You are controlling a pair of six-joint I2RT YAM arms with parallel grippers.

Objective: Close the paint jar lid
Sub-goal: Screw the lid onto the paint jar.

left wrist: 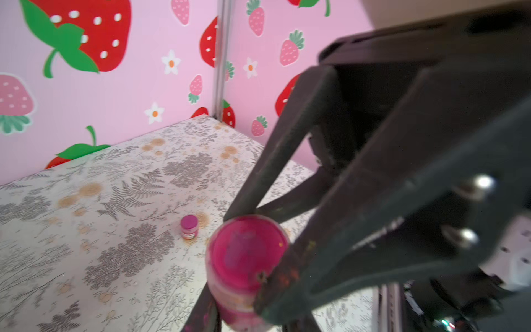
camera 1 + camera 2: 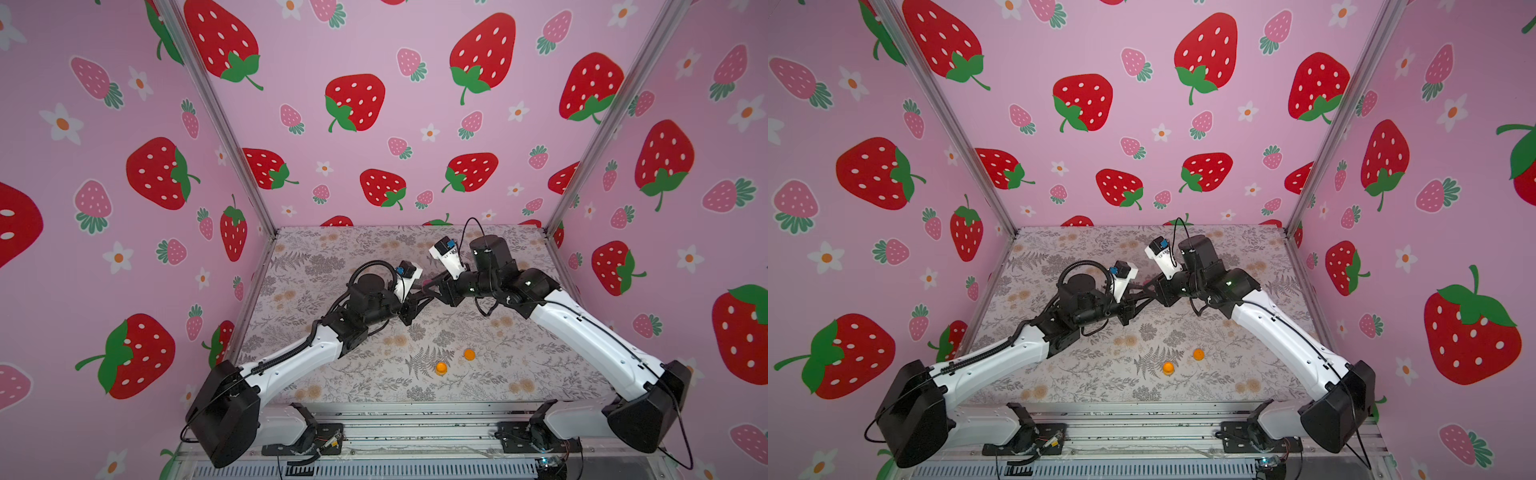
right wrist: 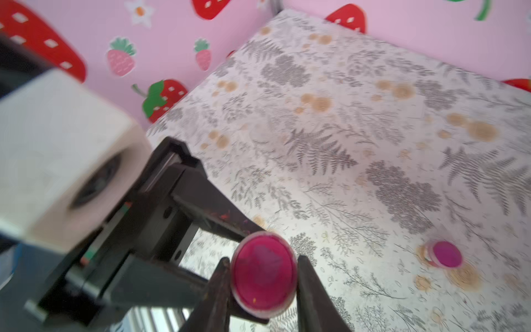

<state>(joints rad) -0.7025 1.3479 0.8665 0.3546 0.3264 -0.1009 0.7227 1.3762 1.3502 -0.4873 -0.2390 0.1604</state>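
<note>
A small pink paint jar [image 1: 238, 307] is held up over the middle of the table, between my two grippers. The left gripper [image 1: 250, 319] is shut on the jar's body. The jar's round pink lid [image 3: 264, 276] sits on top of it, and my right gripper [image 3: 265, 296] is shut on that lid, one finger against each side of its rim. In both top views the two grippers meet tip to tip, left gripper [image 2: 422, 293] and right gripper [image 2: 432, 286], and only a sliver of pink jar [image 2: 1146, 283] shows between them.
A second small pink jar [image 1: 189, 227] stands on the floral table [image 2: 332, 249], also seen as the pink jar [image 3: 445, 254] from the right wrist. Two small orange jars [image 2: 441, 368] [image 2: 469, 354] sit near the front. Strawberry-print walls enclose three sides.
</note>
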